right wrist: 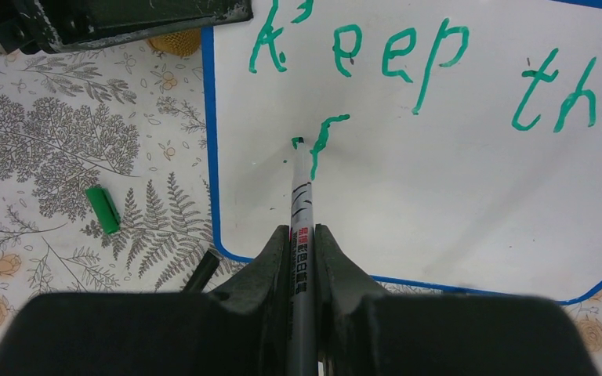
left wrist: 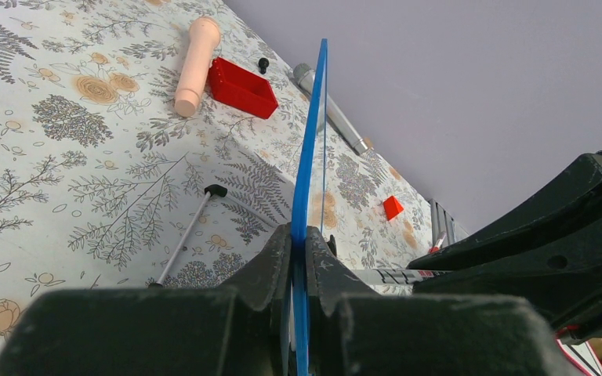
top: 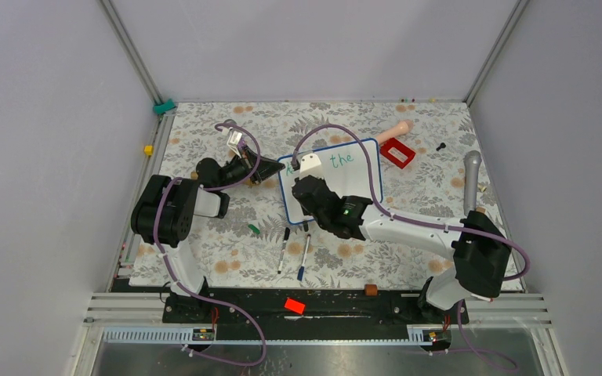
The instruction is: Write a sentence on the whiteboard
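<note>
Grey walls are boxing in a floral cloth on three sides. Bare cloth is lying open at 12 o'clock of the board and farther out at 8 o'clock. That one board is sitting at mid-table, its far right corner just beside one red tray at 2 o'clock.

One left arm is sitting folded, its gripper pressing together on the board's blue left edge. One right arm is lying stretched in from 4 o'clock, its gripper pinching one marker. The marker's tip is touching the board beside a green stroke under the words "Keep the".

Two pens are lying at 7 o'clock of the board, one green cap at 8 o'clock, and one mic at 3 o'clock.
</note>
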You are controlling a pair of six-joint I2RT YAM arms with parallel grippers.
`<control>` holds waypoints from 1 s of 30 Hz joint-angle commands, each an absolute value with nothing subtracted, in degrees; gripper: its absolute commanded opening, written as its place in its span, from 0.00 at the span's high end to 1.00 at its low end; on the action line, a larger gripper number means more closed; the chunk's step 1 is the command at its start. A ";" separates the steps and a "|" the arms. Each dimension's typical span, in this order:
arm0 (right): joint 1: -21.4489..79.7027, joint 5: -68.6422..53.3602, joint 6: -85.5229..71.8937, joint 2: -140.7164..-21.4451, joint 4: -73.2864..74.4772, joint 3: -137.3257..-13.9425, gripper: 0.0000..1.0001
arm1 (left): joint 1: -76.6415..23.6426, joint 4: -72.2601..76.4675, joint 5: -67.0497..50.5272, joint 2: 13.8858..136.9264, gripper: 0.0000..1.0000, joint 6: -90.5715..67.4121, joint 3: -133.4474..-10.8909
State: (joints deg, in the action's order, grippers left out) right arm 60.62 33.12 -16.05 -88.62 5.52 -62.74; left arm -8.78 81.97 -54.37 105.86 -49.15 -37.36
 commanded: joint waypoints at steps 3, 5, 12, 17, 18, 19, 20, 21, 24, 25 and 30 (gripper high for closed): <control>59.77 38.51 -18.74 -88.77 7.20 -64.44 1.00 | -9.38 84.55 -55.81 106.17 1.00 -47.20 -38.16; 59.61 39.04 -19.33 -88.53 7.61 -64.45 1.00 | -9.34 84.55 -55.81 106.07 1.00 -47.20 -38.12; 59.25 40.94 -21.31 -88.33 9.17 -64.45 1.00 | -9.40 84.59 -55.76 106.06 1.00 -47.11 -37.97; 58.93 41.92 -22.34 -87.76 9.27 -63.90 1.00 | -9.35 84.53 -55.69 105.99 1.00 -47.11 -37.97; 58.89 41.90 -22.46 -87.70 9.31 -63.83 1.00 | -9.40 84.55 -55.64 106.00 1.00 -47.10 -38.01; 58.88 41.88 -22.57 -87.61 9.29 -63.81 1.00 | -9.40 84.55 -55.65 106.00 1.00 -47.11 -38.02; 58.81 41.84 -22.57 -87.55 9.29 -63.81 1.00 | -9.35 84.55 -55.69 105.99 1.00 -47.11 -37.97; 58.80 41.83 -22.56 -87.46 9.27 -63.76 1.00 | -9.35 84.54 -55.69 105.99 1.00 -47.11 -37.97; 58.80 41.14 -22.10 -86.39 7.62 -62.38 1.00 | -9.35 84.55 -55.68 105.93 1.00 -47.11 -37.99; 58.80 40.64 -21.69 -85.37 6.08 -61.24 1.00 | -9.37 84.55 -55.65 105.97 1.00 -47.11 -37.97; 58.80 37.96 -17.94 -76.56 -5.51 -52.77 1.00 | -9.33 84.55 -55.50 105.49 1.00 -46.79 -37.61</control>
